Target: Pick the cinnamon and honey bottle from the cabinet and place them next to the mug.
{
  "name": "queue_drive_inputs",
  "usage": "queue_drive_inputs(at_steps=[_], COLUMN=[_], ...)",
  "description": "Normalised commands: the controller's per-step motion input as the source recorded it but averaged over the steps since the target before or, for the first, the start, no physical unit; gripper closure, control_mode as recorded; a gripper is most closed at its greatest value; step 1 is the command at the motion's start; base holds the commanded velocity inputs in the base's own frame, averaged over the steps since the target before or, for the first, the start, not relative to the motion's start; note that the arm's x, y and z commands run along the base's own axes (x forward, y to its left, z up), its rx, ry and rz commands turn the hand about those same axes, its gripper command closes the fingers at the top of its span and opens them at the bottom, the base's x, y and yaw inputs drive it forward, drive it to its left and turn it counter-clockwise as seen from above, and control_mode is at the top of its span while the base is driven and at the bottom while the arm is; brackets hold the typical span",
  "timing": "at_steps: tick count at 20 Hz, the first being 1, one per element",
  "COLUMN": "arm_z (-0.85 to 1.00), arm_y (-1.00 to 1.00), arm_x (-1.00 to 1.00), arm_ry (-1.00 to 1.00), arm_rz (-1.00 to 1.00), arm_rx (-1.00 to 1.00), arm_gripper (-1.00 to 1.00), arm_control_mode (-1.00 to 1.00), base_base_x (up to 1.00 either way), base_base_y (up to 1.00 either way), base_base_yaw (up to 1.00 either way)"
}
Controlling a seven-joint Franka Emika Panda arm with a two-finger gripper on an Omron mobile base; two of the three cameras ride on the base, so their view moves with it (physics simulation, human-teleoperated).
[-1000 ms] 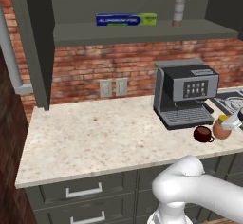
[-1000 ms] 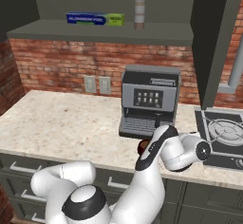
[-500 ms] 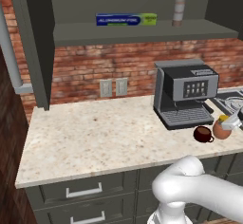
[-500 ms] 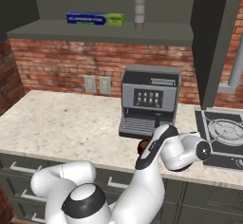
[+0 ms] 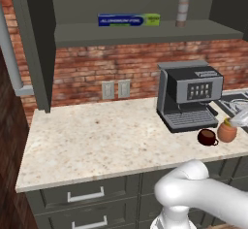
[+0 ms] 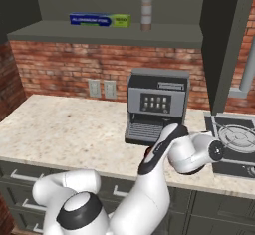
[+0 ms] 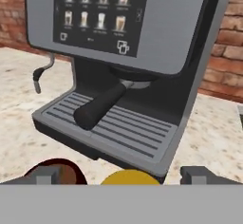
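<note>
Start at the hand camera: the two dark finger tips (image 7: 45,175) of the gripper (image 7: 123,178) rise apart at the bottom edge, and the yellow lid of the squat, ribbed orange honey bottle (image 7: 130,178) shows in the gap between them. The pads do not press on the bottle but stand open around it. Just left of the lid in that view you see the rim of the small, dark reddish-brown round mug (image 7: 57,171), close beside the bottle.

In the left base view the honey bottle (image 5: 226,131) stands upright on the speckled beige stone counter (image 5: 97,140), just right of the mug (image 5: 207,136), with the pale end of the arm reaching in at it from the right edge. Both sit in front of the grey and black espresso machine (image 5: 189,97), whose ridged drip tray and dark portafilter handle take up most of the hand view.

In the right base view the white arm (image 6: 184,152) bends low over the counter edge in front of the machine and hides the bottle; a sliver of the mug's dark red shows at its wrist.

Further out, the slim greyish-tan cinnamon shaker (image 5: 182,11) stands upright on the shelf of the dark grey-green wall cabinet (image 5: 145,31), well apart from the long blue foil box (image 5: 128,19) lying to its left.
</note>
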Motion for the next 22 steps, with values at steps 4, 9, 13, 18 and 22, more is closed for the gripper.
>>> queue_drive_inputs(at_steps=[4, 9, 13, 18, 22], arm_z=[0.25, 0.58, 0.71, 0.80, 0.83], arm_y=[0.24, 0.27, 0.37, 0.43, 0.66], arm_x=[-0.58, -0.39, -0.52, -0.57, -0.29], arm_ry=[0.00, -0.12, -0.15, -0.03, 0.01], arm_rz=[0.00, -0.02, -0.13, -0.28, -0.36], arm_rx=[0.00, -0.02, -0.06, -0.08, -0.09], arm_gripper=[-1.00, -1.00, -1.00, -1.00, -1.00], arm_control_mode=[-1.00, -1.00, -1.00, -1.00, -1.00], base_base_x=[0.00, 0.00, 0.00, 0.00, 0.00], base_base_y=[0.00, 0.00, 0.00, 0.00, 0.00], base_base_yaw=[0.00, 0.00, 0.00, 0.00, 0.00])
